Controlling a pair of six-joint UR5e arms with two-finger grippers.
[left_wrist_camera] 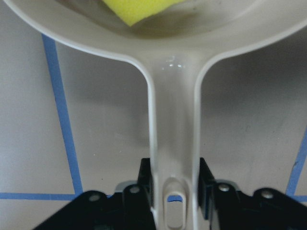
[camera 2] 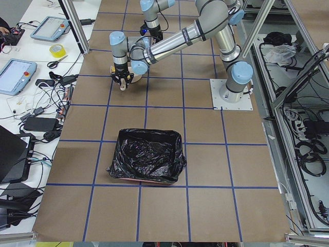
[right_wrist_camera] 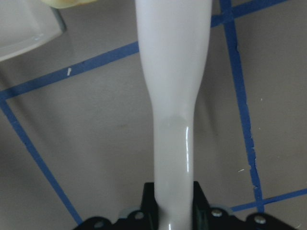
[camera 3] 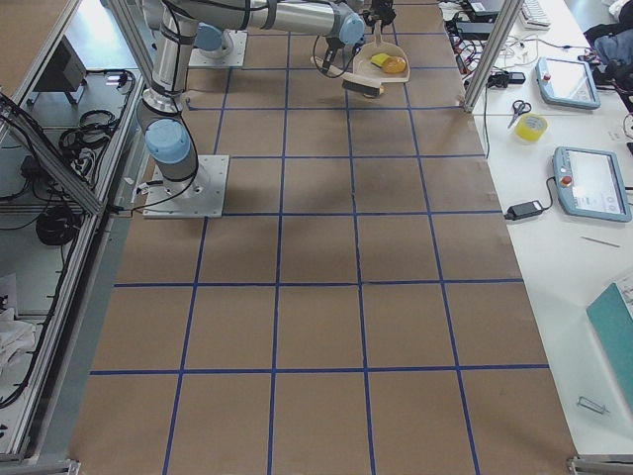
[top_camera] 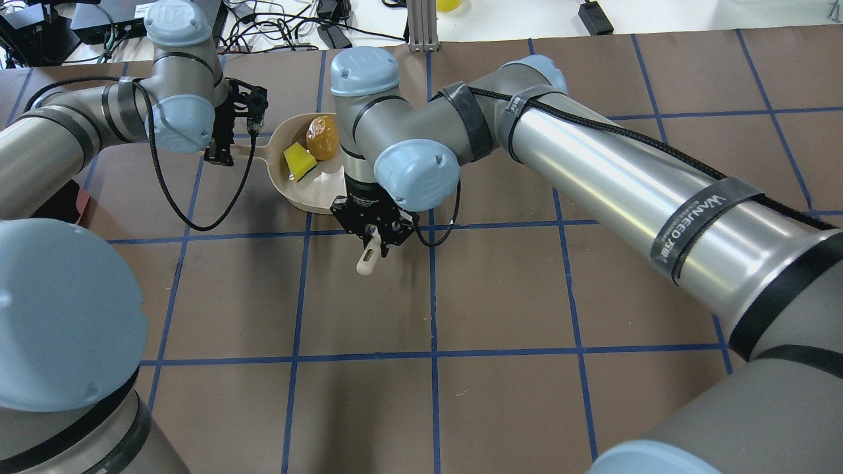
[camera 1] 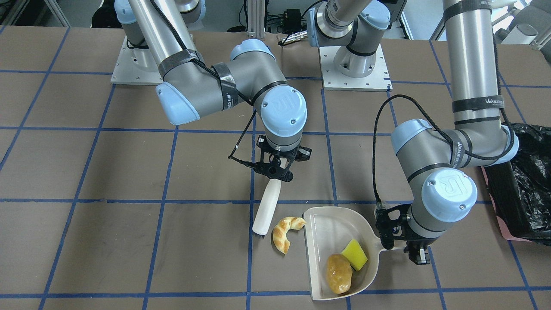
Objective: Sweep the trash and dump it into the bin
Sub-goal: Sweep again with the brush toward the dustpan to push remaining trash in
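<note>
The left gripper (left_wrist_camera: 175,191) clamps the dustpan (camera 1: 327,224) handle, steadying its mouth by the croissant (camera 1: 285,232), while the right gripper (right_wrist_camera: 173,201), closed on the brush (camera 1: 267,206), plants bristles opposite for sweeping.

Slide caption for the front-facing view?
Trash sweep: right gripper holds brush beside croissant; left gripper holds dustpan with potato and sponge inside.

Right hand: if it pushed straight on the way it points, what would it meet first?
Probably the table: the brush in the right hand points down at it, the croissant just beside that line; depth unclear.
</note>
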